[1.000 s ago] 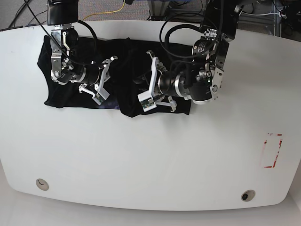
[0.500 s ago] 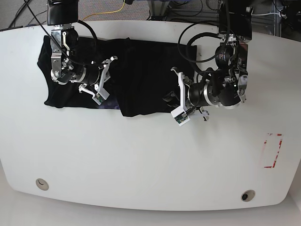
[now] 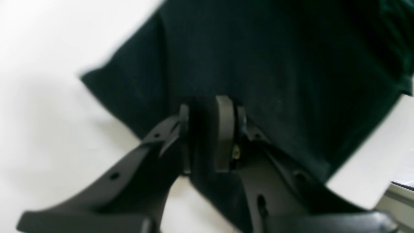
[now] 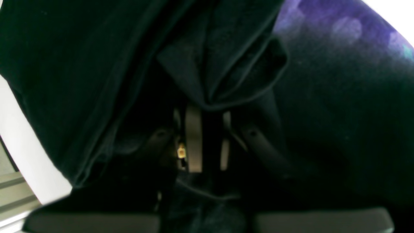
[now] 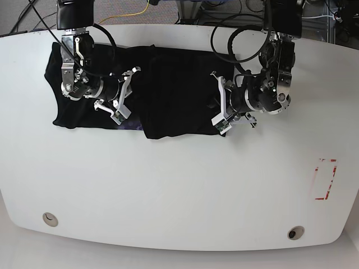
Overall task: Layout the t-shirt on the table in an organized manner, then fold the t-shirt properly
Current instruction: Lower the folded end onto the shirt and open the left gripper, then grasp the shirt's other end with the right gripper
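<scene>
The black t-shirt point(image 5: 168, 89) lies spread along the far part of the white table point(image 5: 179, 190). Its purple print point(image 4: 339, 26) shows at the near edge point(image 5: 124, 122). At the shirt's right edge my left gripper point(image 5: 219, 112) is shut on the cloth. In the left wrist view a fold of the t-shirt point(image 3: 275, 58) sits between the pads of that gripper point(image 3: 203, 106). My right gripper point(image 5: 122, 101) rests on the left half of the shirt. In the right wrist view this gripper point(image 4: 208, 110) is shut on a bunched fold point(image 4: 226, 64).
A red rectangle marking point(image 5: 324, 179) sits near the table's right edge. Two round grommet holes point(image 5: 50, 219) point(image 5: 295, 232) lie along the front edge. Cables and a yellow wire point(image 5: 143, 8) run behind the far edge. Bare tabletop shows beside the cloth point(image 3: 48, 97).
My left gripper has travelled from the shirt's middle rightward to its right edge, then a little farther away. The right arm and its hold have not moved.
</scene>
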{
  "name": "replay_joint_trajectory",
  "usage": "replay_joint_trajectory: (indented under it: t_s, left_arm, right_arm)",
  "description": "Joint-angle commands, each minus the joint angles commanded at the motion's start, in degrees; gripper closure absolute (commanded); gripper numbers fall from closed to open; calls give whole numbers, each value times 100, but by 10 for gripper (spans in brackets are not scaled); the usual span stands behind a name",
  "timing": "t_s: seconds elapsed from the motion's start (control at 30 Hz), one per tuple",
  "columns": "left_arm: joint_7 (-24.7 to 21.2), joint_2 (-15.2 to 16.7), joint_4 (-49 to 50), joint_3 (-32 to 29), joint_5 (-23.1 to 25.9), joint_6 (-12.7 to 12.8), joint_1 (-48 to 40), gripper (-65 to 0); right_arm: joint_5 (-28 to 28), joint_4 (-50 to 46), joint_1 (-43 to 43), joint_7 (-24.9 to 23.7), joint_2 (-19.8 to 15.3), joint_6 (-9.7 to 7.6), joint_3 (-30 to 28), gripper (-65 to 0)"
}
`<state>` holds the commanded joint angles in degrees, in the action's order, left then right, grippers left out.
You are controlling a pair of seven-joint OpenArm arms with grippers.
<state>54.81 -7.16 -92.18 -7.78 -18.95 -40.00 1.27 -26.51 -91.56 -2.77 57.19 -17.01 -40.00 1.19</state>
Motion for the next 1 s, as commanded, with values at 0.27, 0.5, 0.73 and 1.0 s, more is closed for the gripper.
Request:
replay_joint_trajectory:
  t_s: [0.27,0.5,0.73,1.0]
  left_arm:
    - [-220,-167,343,9,-9,0,-62,-83]
    - [-220,-404,360,18,-9,0,-88,-83]
    - [-220,-554,369,18,-9,0,-97,-82]
    - [-220,-659,369,26,-18,0,-123,-82]
  right_arm:
    - [-26,-686,123,158,0,0,105,-79]
    - [-176,-1468,633,1178,202,0,1284,-170]
    - [-527,-1495,1169,2215,237,0,2488,-574]
    - [-879,-949,1231,2281,202,0,3701,-650]
